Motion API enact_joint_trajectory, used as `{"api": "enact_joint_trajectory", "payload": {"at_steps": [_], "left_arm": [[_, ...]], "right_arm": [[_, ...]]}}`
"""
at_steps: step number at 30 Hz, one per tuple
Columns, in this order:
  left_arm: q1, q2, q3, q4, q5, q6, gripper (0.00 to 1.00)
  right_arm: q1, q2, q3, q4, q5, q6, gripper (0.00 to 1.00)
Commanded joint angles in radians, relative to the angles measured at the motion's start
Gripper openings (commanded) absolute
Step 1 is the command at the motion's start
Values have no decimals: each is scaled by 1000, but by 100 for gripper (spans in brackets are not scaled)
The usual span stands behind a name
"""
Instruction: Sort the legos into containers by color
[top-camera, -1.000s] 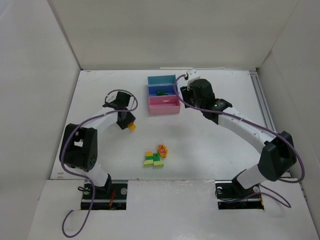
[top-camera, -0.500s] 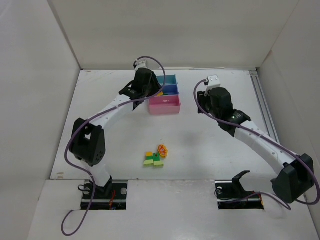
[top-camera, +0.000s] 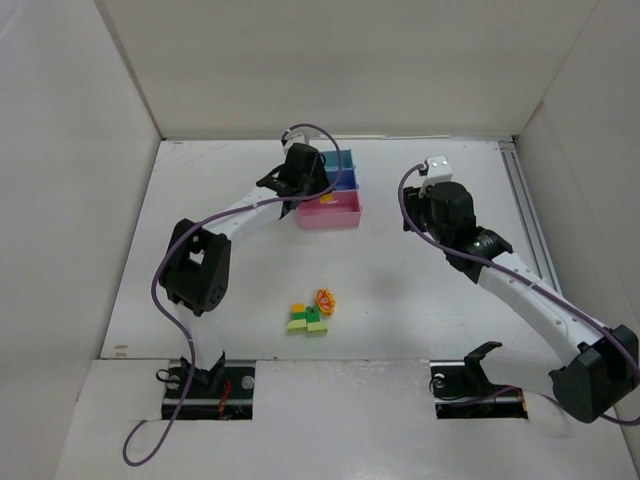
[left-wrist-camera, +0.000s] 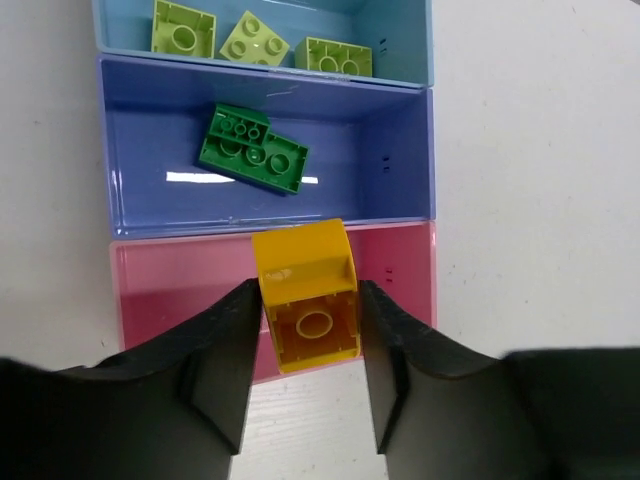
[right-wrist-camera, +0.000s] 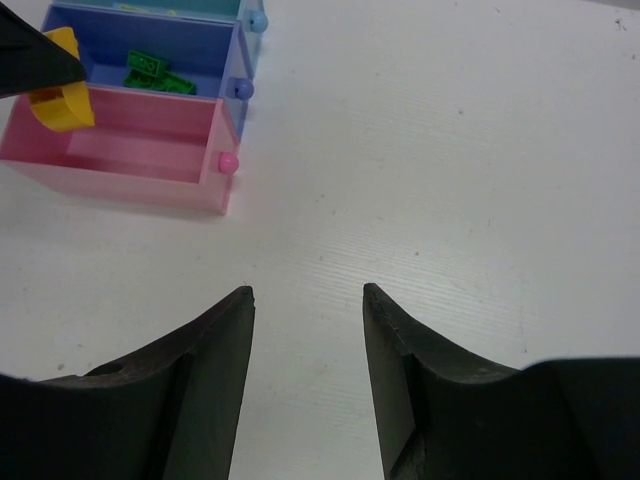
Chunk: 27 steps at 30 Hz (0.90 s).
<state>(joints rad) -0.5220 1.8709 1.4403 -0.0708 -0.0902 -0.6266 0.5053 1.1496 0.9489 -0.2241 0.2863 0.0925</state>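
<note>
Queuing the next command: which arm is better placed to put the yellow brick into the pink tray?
Left. The left tool is shut on the yellow brick above the pink tray, so it likely only needs to release. The right tool is open and empty, off over the table.

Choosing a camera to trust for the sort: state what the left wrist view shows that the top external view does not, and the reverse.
Only the left wrist view: three light green bricks in the teal tray, a dark green brick in the blue tray, and the left tool gripping the yellow brick over the pink tray. Only the top external view: the loose pile of bricks on the table and the right arm. Both: the three joined trays, the left tool at them, the yellow brick a mere speck from above.
</note>
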Motion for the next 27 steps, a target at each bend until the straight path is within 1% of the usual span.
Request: {"api": "enact_joint_trajectory", "payload": {"at_steps": [1,3,5,8,11,12,14,15,16,17,18,19,21,22,23,24,25,26,27], "left_arm": [[-7,-21,14,39,-40,-18,42],[-7,-21,14,39,-40,-18,42],[-16,-12,14,29,-40,-27,46],[-16,-12,3,19,-40,-36,46],[-16,-36,-11,8,-40,-45,46],[-16,-61,-26,8,-40,-45,47],[-16,-93,-41,8,-40,-45,63],[-16,-130,-53,-3,-40,-36,75],[-25,-150,-66,-13,-40,-36,90],[-26,-173,-79,-23,-40,-36,99],[-26,-200,-98,-33,-40,-36,99],[-26,-264,-121,-34,-40,-36,99],[-26,-337,-207,-59,-65,-36,99],[-26,-413,-237,-73,-107,-59,99],[-26,-453,-268,-89,-127,-59,99],[-26,-493,-331,-122,-146,-74,99],[-26,-533,-362,-139,-167,-74,99],[-26,-611,-389,-156,-204,-103,99],[-26,-650,-443,-191,-218,-113,99]], "right_arm": [[-5,-31,-19,15,17,4,54],[-5,-31,-28,5,17,4,54],[-5,-41,-29,5,17,4,54],[-5,-50,-39,5,17,4,55],[8,-50,-48,5,-25,-37,55],[19,-50,-48,5,-57,-49,55],[79,-36,-39,-8,-90,-66,57],[146,-36,-39,-8,-90,-66,57],[186,-22,-39,-8,-73,-66,57],[225,-22,-39,8,-73,-66,58],[260,11,-48,17,-64,-66,58],[291,31,-48,28,-75,-66,58],[361,105,-36,28,-114,-66,58],[384,128,-26,28,-142,-66,58],[427,153,-25,28,-156,-66,58],[450,174,-15,37,-156,-66,59],[472,217,-15,37,-170,-66,59],[490,237,-6,37,-196,-66,59],[524,257,5,26,-196,-66,60]]}}
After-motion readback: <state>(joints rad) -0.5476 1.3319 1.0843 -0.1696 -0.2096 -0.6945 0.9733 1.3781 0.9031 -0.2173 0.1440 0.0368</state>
